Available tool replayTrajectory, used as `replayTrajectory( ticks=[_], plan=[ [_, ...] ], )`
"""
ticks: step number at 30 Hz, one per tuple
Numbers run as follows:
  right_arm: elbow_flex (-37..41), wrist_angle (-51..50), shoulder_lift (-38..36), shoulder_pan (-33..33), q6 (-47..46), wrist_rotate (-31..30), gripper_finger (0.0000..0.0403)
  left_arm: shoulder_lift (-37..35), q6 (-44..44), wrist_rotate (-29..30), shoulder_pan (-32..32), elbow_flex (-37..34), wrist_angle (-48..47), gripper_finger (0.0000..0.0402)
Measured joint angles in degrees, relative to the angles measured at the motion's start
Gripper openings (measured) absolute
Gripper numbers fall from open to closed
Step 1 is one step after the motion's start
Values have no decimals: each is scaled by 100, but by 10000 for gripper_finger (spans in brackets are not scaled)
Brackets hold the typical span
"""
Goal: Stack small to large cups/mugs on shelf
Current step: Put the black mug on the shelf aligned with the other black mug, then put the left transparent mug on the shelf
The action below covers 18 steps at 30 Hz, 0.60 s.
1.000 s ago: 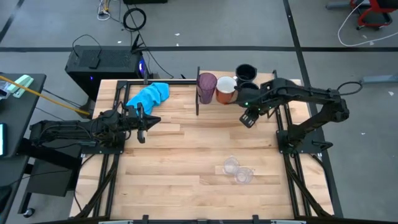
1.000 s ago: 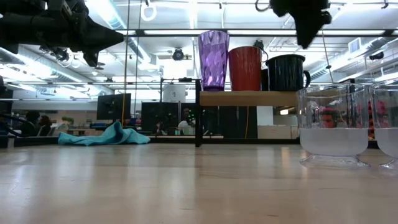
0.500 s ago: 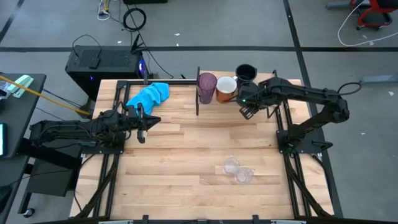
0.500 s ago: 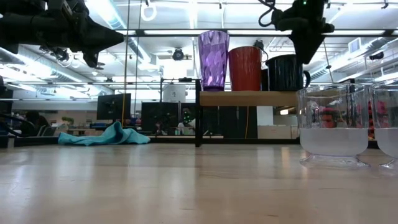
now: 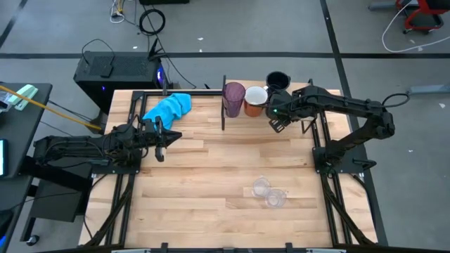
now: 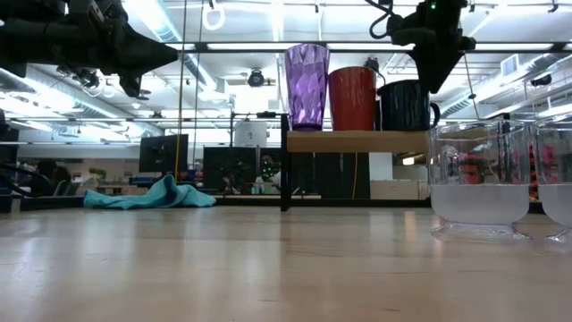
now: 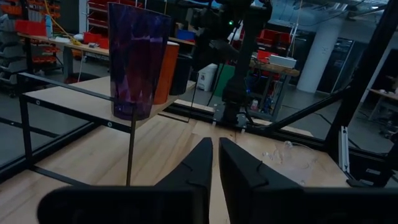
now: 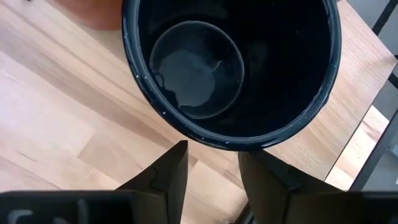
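Observation:
On the light wood shelf (image 6: 357, 141) a purple tumbler (image 5: 233, 98), an orange mug (image 5: 255, 100) and two dark navy mugs stand upright on their bases. One navy mug (image 5: 278, 80) stands at the shelf's far side. My right gripper (image 8: 214, 155) is open and points down over the other navy mug (image 8: 230, 68), its fingertips side by side at the mug's near rim. Two small clear cups (image 5: 261, 187) (image 5: 275, 199) stand on the table's near right part. My left gripper (image 5: 172, 136) is shut and empty, above the table's left part. My right gripper comes from above at the navy mug's near rim (image 8: 214, 142), with both open fingers beside each other along the rim. I cannot tell whether they touch it. The mug stands upright on the shelf.
A bright blue cloth (image 5: 169, 107) lies at the table's far left. The shelf's thin black uprights (image 6: 284, 161) stand beside the tumbler. The right arm (image 5: 337, 105) reaches over the shelf's right end.
My right gripper has gone toward the table's far edge and a little left, over the shelf, and has come down to the rim of the nearer navy mug.

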State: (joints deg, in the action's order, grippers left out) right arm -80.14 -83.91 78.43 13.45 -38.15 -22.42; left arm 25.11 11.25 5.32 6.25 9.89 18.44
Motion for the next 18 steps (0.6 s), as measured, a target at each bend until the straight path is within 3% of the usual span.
replayTrajectory(
  ticks=[18],
  plan=[
    [-10, 79, -126, -11, -70, 175, 148, 0, 8, 0, 1, 0, 1, 35]
  ],
)
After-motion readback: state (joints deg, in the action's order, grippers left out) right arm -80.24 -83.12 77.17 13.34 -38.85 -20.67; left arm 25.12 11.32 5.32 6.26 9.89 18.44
